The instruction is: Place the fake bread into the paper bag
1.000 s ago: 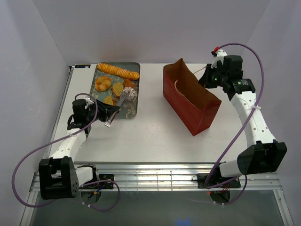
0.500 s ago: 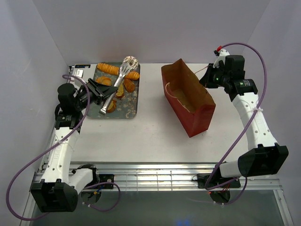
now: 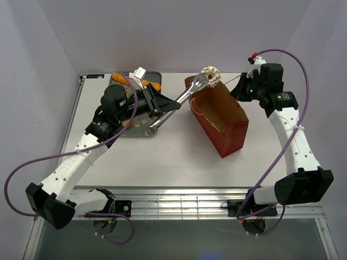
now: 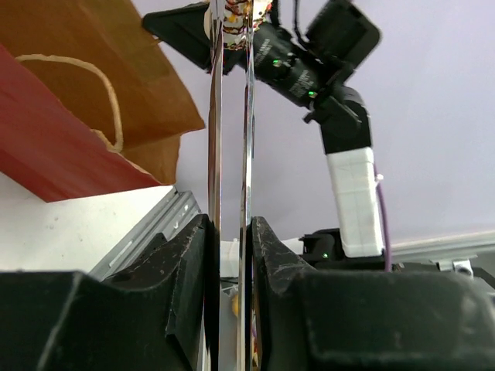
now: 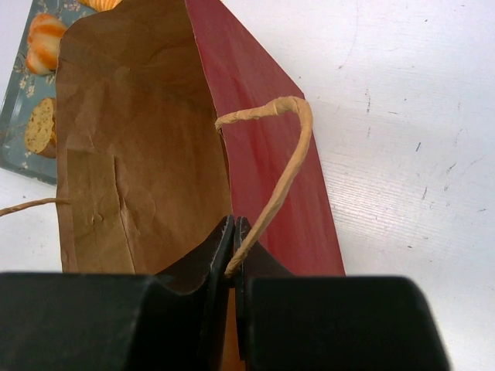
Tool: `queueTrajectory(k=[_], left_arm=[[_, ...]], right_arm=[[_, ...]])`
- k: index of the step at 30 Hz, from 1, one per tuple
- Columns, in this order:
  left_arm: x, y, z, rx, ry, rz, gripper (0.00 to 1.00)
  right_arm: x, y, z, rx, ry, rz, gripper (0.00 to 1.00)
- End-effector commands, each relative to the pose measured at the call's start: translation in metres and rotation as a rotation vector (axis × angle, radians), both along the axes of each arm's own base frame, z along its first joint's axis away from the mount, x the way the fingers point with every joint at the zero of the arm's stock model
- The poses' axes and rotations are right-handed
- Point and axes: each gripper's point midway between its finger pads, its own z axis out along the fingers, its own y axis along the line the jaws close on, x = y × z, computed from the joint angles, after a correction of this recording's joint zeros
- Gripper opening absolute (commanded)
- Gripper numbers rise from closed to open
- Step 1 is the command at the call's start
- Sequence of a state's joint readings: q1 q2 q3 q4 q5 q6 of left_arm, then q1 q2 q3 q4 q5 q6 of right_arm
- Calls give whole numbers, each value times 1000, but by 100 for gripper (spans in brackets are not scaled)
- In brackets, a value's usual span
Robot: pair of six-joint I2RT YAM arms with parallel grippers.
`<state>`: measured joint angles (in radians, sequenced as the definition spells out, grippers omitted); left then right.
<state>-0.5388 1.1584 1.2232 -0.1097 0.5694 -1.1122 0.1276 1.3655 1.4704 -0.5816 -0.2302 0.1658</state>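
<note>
Well, the paper bag (image 3: 219,122) looks thin and floppy, so my right gripper (image 5: 233,232) pinches its rim. My left gripper (image 4: 230,239) clenches the tongs (image 3: 172,103), which nip a probably light, slick donut (image 3: 210,76) over the bag's far corner.

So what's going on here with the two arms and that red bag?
The left hand grips long metal tongs, which carry a sprinkled toy donut above the far end of the tall red paper bag. The right hand pinches the bag's rim by its string handle, holding it open. The donut is not inside yet.
</note>
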Motion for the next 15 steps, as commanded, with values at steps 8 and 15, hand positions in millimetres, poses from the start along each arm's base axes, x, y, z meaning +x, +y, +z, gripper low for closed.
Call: queueTrajectory(k=[8, 15], left_arm=[[5, -19, -16, 30, 5, 46, 36], [1, -24, -23, 25, 23, 31, 53]], right_arm=[[-4, -2, 23, -4, -75, -6, 9], [-5, -4, 23, -12, -78, -11, 9]])
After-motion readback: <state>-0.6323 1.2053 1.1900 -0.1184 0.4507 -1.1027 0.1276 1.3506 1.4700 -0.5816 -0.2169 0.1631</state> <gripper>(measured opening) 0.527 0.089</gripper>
